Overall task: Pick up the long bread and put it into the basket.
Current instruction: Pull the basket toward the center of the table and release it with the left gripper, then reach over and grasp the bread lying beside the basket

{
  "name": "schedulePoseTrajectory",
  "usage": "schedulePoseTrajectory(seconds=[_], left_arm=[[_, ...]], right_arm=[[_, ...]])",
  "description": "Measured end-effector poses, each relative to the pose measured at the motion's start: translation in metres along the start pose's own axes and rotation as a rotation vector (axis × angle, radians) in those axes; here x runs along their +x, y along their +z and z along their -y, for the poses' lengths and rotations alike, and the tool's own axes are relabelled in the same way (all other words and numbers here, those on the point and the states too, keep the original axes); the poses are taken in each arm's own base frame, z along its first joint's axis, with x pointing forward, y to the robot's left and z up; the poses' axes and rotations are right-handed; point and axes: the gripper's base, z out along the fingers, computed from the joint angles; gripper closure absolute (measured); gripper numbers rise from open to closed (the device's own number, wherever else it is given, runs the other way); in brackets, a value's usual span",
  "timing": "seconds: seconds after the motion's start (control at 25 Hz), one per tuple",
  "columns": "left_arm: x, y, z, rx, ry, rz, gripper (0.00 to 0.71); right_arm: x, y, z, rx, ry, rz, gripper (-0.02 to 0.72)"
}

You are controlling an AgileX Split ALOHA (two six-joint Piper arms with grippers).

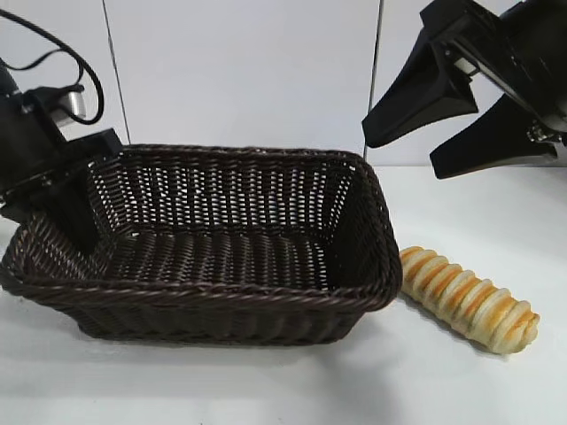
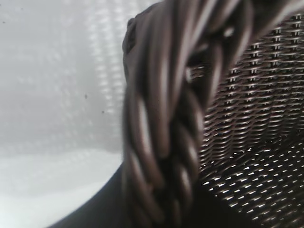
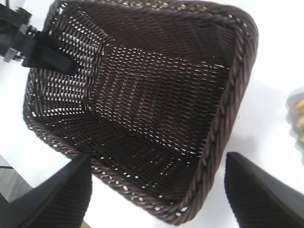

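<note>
On the white table in front of you sits the basket, filling the middle and left of the exterior view, its long side toward the camera. The bread lies on the table outside it, at about 4 o'clock from the basket's centre, one end just beside the basket's right-hand corner and the other pointing away toward 4 o'clock. It lies flat and nothing grips it.

Your left gripper is at the basket's left end, near 9 o'clock, with one dark finger reaching down inside the short wall. The left wrist view is filled by the braided rim running close through the middle, with table on one side and woven floor on the other. Its jaws look nearly closed with that rim between them, though the view is too tight for you to be sure the wall is truly pinched.

Your right gripper hangs in the air at about 2 o'clock, above the basket's right end and well above the bread, tilted down toward the basket. Its jaws are spread wide and hold nothing; in the right wrist view both fingers frame the basket's near corner, and a sliver of bread shows at the edge.
</note>
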Motion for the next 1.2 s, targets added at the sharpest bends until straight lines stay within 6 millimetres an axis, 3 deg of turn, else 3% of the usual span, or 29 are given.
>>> schedulePoseTrajectory(seconds=[0.2, 0.32, 0.4, 0.52, 0.64, 0.8, 1.2], left_arm=[[-0.001, 0.002, 0.0, 0.001, -0.001, -0.003, 0.613], [-0.001, 0.001, 0.0, 0.004, -0.001, -0.001, 0.567], [-0.002, 0.001, 0.0, 0.006, -0.001, 0.003, 0.476], [-0.003, 0.0, 0.001, 0.007, 0.0, 0.014, 0.267], [-0.004, -0.008, 0.004, 0.005, 0.006, 0.052, 0.137], [-0.004, -0.02, 0.009, 0.006, 0.02, 0.085, 0.095], [0.006, -0.069, 0.028, 0.003, 0.085, 0.191, 0.086]], right_arm=[[0.0, 0.0, 0.0, -0.001, 0.0, -0.001, 0.146], [0.0, 0.0, 0.0, -0.001, 0.0, -0.001, 0.146], [0.0, 0.0, 0.0, -0.001, 0.0, -0.001, 0.146], [0.0, 0.0, 0.0, -0.001, 0.0, -0.001, 0.146], [0.0, 0.0, 0.0, -0.001, 0.0, -0.001, 0.146], [0.0, 0.0, 0.0, 0.0, -0.001, -0.001, 0.146], [0.0, 0.0, 0.0, 0.0, -0.001, -0.001, 0.146]])
